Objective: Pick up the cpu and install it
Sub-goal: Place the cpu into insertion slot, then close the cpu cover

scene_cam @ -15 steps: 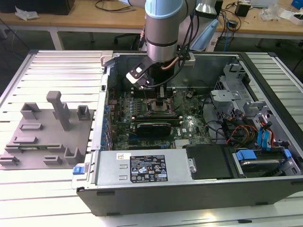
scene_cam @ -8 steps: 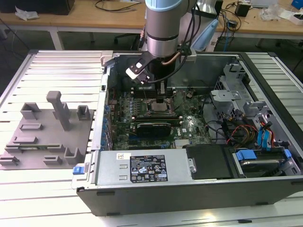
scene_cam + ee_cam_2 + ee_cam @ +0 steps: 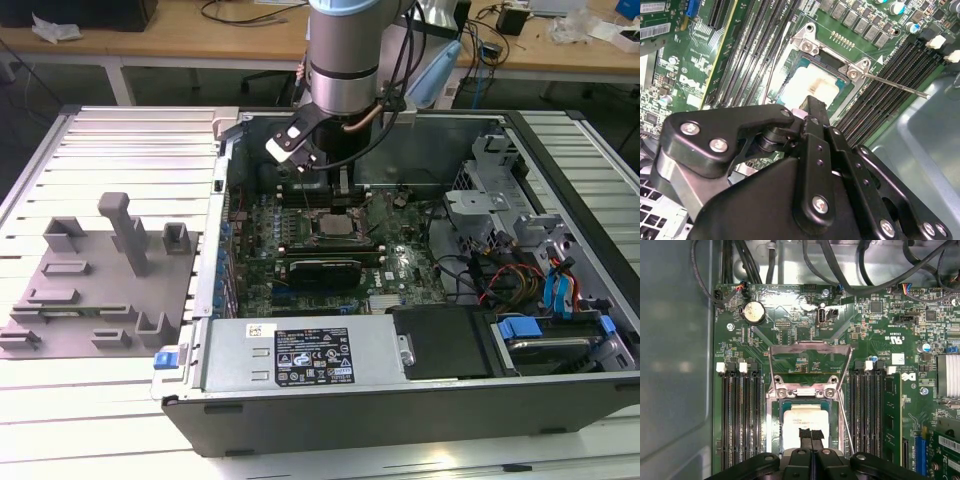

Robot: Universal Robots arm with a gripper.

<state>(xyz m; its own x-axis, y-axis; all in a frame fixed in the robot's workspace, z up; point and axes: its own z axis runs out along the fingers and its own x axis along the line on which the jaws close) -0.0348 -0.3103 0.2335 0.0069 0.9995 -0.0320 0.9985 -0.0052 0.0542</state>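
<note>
At the exterior view's left, a grey moulded fixture (image 3: 95, 290) with upright posts lay on the ribbed table, right beside the open computer case (image 3: 400, 420). Further right the arm hung over the green motherboard (image 3: 400, 265). The cpu (image 3: 802, 417) lay flat in its socket directly beneath the gripper (image 3: 811, 432), not off to either side. Being square, it offered no long axis to favour. Its top was pale, matt silvery metal with a thin dark rim. The black fingers (image 3: 812, 112) were pressed together with nothing between them, their tips at or just above the chip; I could not tell whether they touched. The steel load frame (image 3: 810, 360) stood hinged open beyond the socket, and black memory slots (image 3: 867, 415) flanked it.
</note>
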